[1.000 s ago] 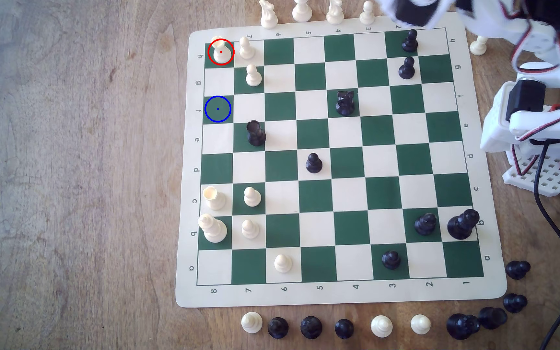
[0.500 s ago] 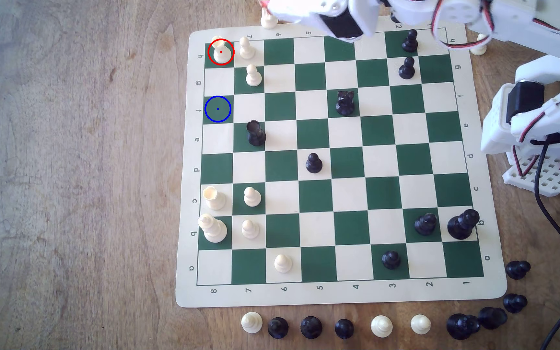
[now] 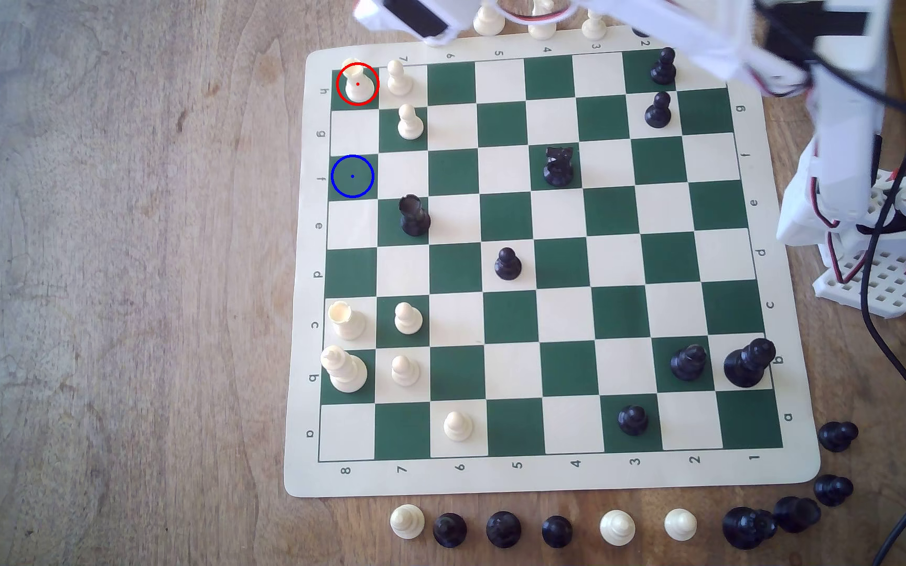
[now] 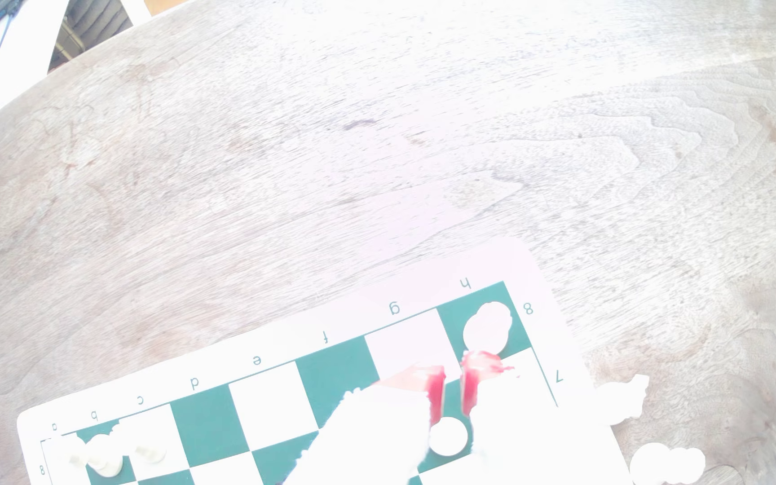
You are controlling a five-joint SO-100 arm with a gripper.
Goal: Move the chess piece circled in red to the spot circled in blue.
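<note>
Cream-white plastic rook (image 3: pixel 357 86) with notched top sitting in far-left corner of exterior view, on red-ringed green square. Fingers (image 4: pixel 452 389) slightly parted, holding nothing, still high and clear of it. Blue-ringed dark green square (image 3: pixel 352 176) two squares nearer, free for drop.

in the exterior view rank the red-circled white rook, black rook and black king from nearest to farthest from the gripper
1. white rook, top-left corner of the board, nearest the gripper.
2. black rook, lower, near the board's left edge.
3. black king, far lower right.
</note>
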